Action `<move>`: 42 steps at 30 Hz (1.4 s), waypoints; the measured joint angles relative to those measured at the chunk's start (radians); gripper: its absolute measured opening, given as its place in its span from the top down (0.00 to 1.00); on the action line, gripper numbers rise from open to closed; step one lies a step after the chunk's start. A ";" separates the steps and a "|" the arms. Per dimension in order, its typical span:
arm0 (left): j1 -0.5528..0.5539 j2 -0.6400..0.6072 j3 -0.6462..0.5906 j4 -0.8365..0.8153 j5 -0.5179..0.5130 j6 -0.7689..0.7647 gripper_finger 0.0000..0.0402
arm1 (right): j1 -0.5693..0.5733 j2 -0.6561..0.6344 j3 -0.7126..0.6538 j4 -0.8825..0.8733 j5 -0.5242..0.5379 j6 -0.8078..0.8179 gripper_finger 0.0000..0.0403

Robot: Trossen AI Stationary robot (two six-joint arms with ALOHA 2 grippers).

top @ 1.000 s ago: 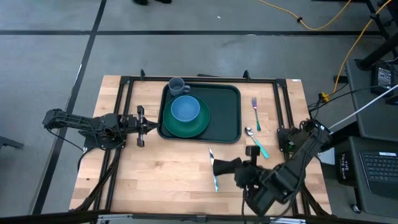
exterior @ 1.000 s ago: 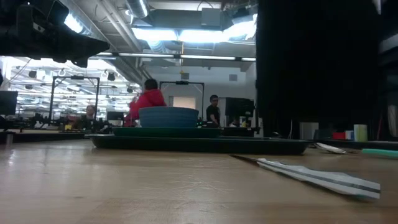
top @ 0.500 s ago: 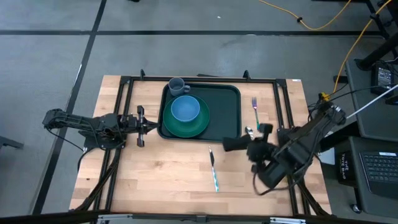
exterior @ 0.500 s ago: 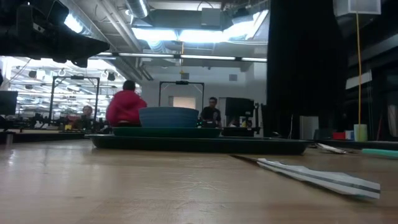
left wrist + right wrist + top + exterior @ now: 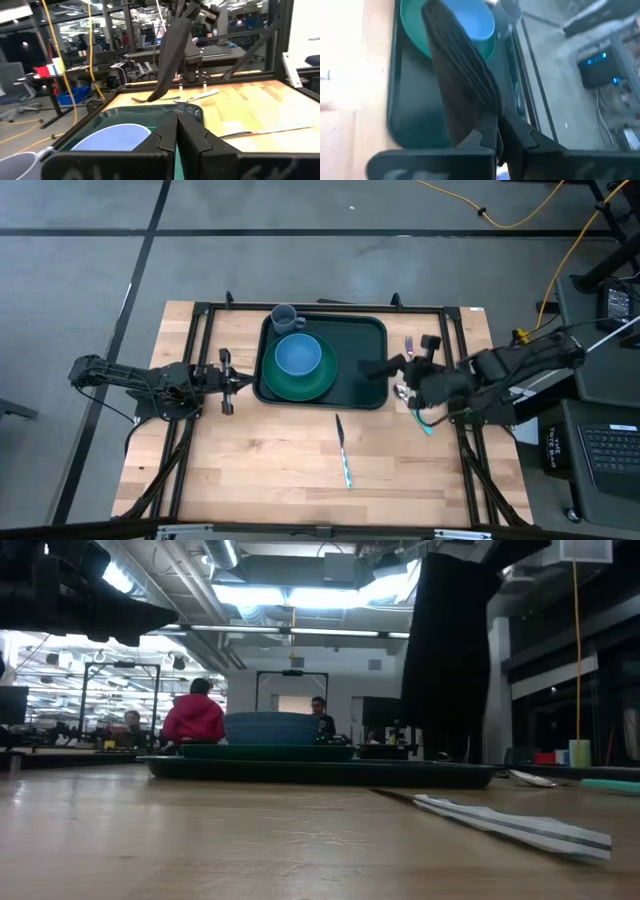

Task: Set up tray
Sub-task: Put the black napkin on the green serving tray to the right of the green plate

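Observation:
The dark green tray (image 5: 365,370) lies at the table's far middle. On its left part sits a green plate (image 5: 322,384) with a blue bowl (image 5: 297,355); a grey mug (image 5: 284,317) stands in its far left corner. My right gripper (image 5: 403,369) is above the tray's right edge, shut on a black napkin (image 5: 374,368), which also shows in the left wrist view (image 5: 172,50) and the low view (image 5: 445,650). My left gripper (image 5: 240,380) waits shut at the tray's left rim. My right gripper pinches the black napkin by one end (image 5: 487,117) between its two fingers. The napkin is folded, with several layers showing at its edge. It hangs down from the fingers, slanting toward the tray, and its lower end (image 5: 156,96) is over the tray's right part; whether it touches I cannot tell.
A fork (image 5: 410,346) and a spoon (image 5: 400,391) with a teal handle lie right of the tray, partly under the right arm. A knife (image 5: 343,452) lies on the bare wood near the table's middle. Black frame rails run along the left, right and far sides.
My right gripper, holding the napkin, has moved from near the table's near edge toward the far edge, passing the knife, and now hangs over the tray's right edge. The napkin has travelled with it, lifted off the table. The knife has stayed where it was.

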 joint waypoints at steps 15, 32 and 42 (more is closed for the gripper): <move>0.000 0.000 0.000 0.000 -0.040 -0.084 0.99 | -0.162 -0.100 -0.116 0.247 -0.148 -0.343 0.97; 0.000 0.000 0.000 0.000 -0.041 -0.068 0.99 | -0.478 0.081 -0.116 0.442 -0.206 -0.687 0.97; 0.000 0.000 0.000 0.000 -0.041 -0.076 0.99 | -0.681 0.258 -0.115 0.486 -0.393 -0.785 0.97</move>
